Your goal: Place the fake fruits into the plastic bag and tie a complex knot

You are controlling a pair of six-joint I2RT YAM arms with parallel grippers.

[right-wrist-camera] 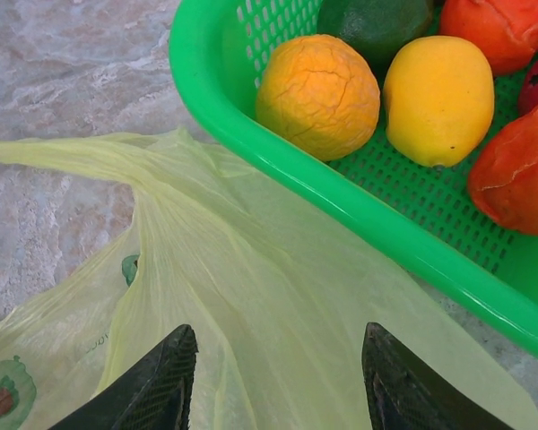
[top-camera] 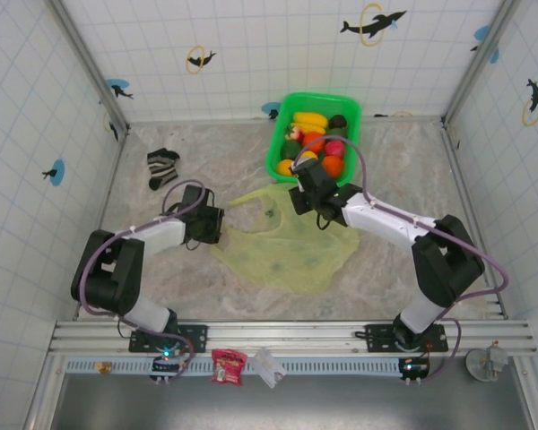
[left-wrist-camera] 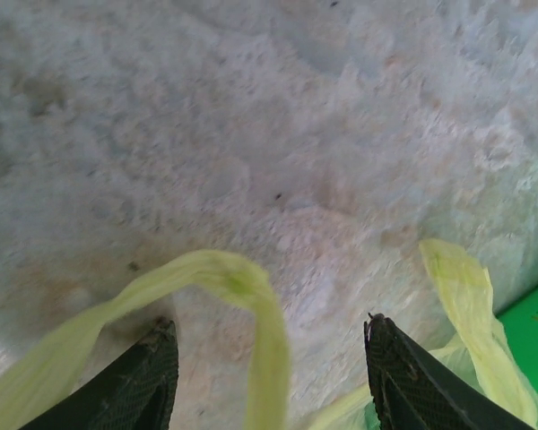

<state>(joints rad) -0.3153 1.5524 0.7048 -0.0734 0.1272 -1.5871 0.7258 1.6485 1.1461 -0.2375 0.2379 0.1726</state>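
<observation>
Hovering with jaws spread over one flat plastic bag (top-camera: pixel 282 251) were two grippers, while the fake fruits (top-camera: pixel 316 141) sat heaped in one green tub (top-camera: pixel 321 97).

The left gripper (top-camera: pixel 213 224) stood with its jaws apart and pinched nothing; one pale-yellow handle loop (left-wrist-camera: pixel 238 278) ran loose between its fingers (left-wrist-camera: pixel 148 381). The right gripper (top-camera: pixel 307 190) was also spread, above the bag's far edge just beside the tub. Six fruits showed at the right wrist: one orange (right-wrist-camera: pixel 316 96) and one yellow (right-wrist-camera: pixel 439 100) whole, four others cut off by the frame. From above, the heap overlapped too much to count. The bag carried a small printed fruit picture (right-wrist-camera: pixel 0 394) and faint lettering too small to read. One striped sock (top-camera: pixel 162 167) lay well apart from the bag. Two small packets (top-camera: pixel 226 365) sat by the near rail, their labels illegible.
</observation>
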